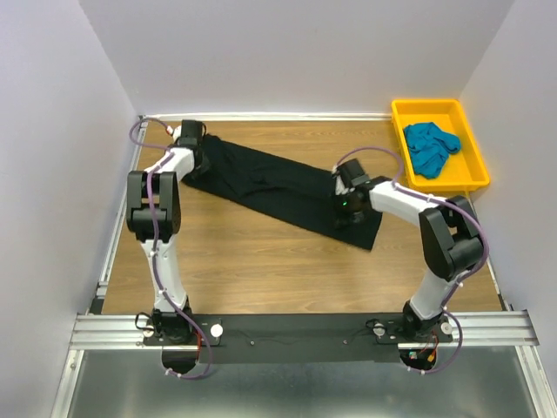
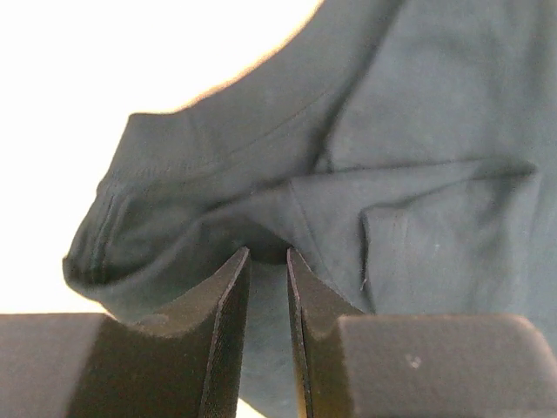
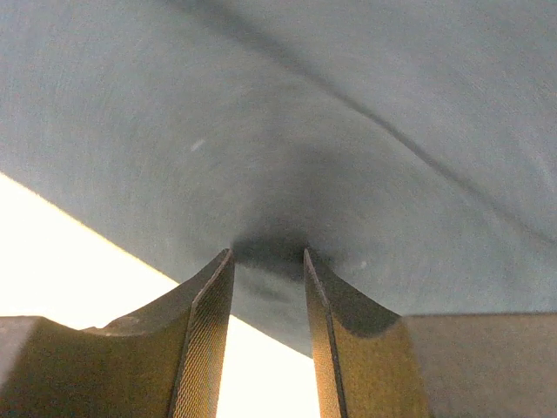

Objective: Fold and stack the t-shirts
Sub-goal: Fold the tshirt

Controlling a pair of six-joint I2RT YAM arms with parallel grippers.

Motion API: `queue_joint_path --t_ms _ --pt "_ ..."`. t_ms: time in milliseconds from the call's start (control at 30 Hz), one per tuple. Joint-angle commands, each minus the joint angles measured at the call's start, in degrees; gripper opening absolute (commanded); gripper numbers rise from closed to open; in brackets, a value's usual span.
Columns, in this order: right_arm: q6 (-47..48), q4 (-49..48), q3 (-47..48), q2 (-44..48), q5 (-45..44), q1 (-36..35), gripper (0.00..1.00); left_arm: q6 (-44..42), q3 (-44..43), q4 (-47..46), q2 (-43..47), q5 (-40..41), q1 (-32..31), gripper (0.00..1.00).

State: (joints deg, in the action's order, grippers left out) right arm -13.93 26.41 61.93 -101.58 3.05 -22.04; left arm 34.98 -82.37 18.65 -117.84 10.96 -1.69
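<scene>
Top external view: black t-shirt [image 1: 278, 187] lies on table [image 1: 261, 261] as long strip, prob. folded lengthwise already; crosswise fold is left. 2nd one, teal t-shirt [image 1: 429, 146], sits crumpled in yellow tray [image 1: 426, 106], so no stack yet. At its far-left end left gripper [image 2: 268, 252] is slightly open on cloth. On right gripper [image 3: 268, 252] fingers stand apart w/ cloth puckered between; real grip or not, I cannot tell.

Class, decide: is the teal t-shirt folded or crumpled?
Crumpled: the teal t-shirt lies bunched in an uneven heap inside the yellow tray, with no flat folded edges.

White-black arms [image 1: 165, 252], purple cables [image 1: 142, 129]
</scene>
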Motion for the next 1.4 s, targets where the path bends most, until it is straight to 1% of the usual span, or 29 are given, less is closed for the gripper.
queue_joint_path --t_ms 0,33,67,133,167,200,267,300,367,400,500,533,667,733,833,867,900,1033,1267,1333,1367 --pt "1.5 18.2 -2.5 -0.7 9.4 -10.9 0.46 -1.8 -14.2 8.4 -9.8 1.6 1.3 0.32" --pt "2.2 20.2 -1.5 -0.9 10.1 -12.9 0.46 -2.1 -21.1 10.6 -13.3 0.9 1.3 0.34" --pt "3.5 21.1 1.2 -1.6 9.2 -16.4 0.47 -2.1 -24.3 11.5 -14.8 0.8 1.3 0.34" --pt "5.2 23.5 3.8 -2.3 7.7 -18.7 0.48 -2.4 -29.6 12.2 -17.0 1.1 1.3 0.37" --pt "7.6 23.9 4.6 -2.7 8.0 -19.3 0.49 -3.1 -33.6 12.0 -18.4 1.0 1.2 0.38" --pt "8.5 24.0 6.0 -2.7 9.5 -19.4 0.49 -3.4 -35.0 11.5 -18.8 0.8 1.3 0.41" --pt "10.0 24.6 8.5 -1.5 9.4 -19.4 0.51 -4.5 -37.8 10.0 -18.8 0.2 1.3 0.46" --pt "10.1 24.7 8.6 -1.5 8.7 -19.4 0.52 -4.7 -38.2 9.9 -18.5 0.1 1.3 0.46" --pt "9.0 24.7 11.1 0.6 6.7 -19.4 0.55 -5.1 -37.3 10.1 -15.4 0.1 1.2 0.48" --pt "8.7 24.7 11.8 1.4 3.9 -19.4 0.58 -5.4 -36.2 10.0 -13.8 0.5 0.6 0.5" --pt "7.7 24.5 13.0 2.4 -1.9 -19.1 0.64 -5.7 -28.7 8.6 -6.5 3.8 -3.7 0.52" --pt "7.5 24.1 12.6 2.1 -2.4 -18.8 0.65 -5.7 -24.8 7.9 -3.7 4.5 -6.2 0.63" --pt "7.4 23.4 12.0 0.9 -2.2 -17.0 0.65 -3.9 -17.2 8.0 0.9 3.2 -11.5 0.64" --pt "7.2 22.3 11.9 0.9 -2.5 -16.5 0.65 -2.1 -13.1 7.9 2.0 3.2 -13.4 0.63" --pt "7.1 20.9 12.0 0.4 -1.6 -15.2 0.65 -0.6 -9.4 7.4 2.2 2.5 -16.3 0.62" --pt "7.2 20.6 11.9 0.0 -0.6 -14.4 0.65 -0.4 -9.0 7.2 1.7 2.0 -16.8 0.6" --pt "7.4 20.3 11.8 -0.4 -0.1 -14.2 0.65 -0.3 -8.6 6.7 1.1 1.6 -17.1 0.55" --pt "7.4 17.0 9.3 -1.1 3.0 -13.1 0.64 -0.1 -8.8 5.3 -2.2 0.6 -17.2 0.47" --pt "6.4 15.4 6.5 -4.0 8.7 -13.1 0.64 -0.5 -11.8 5.1 -8.4 2.3 -17.2 0.46" --pt "5.8 14.8 5.1 -4.2 10.7 -13.6 0.63 -1.9 -14.0 6.1 -11.2 2.8 -17.1 0.45" --pt "5.8 14.5 4.7 -4.2 11.1 -13.6 0.63 -2.0 -16.0 7.8 -11.2 4.0 -17.1 0.45"
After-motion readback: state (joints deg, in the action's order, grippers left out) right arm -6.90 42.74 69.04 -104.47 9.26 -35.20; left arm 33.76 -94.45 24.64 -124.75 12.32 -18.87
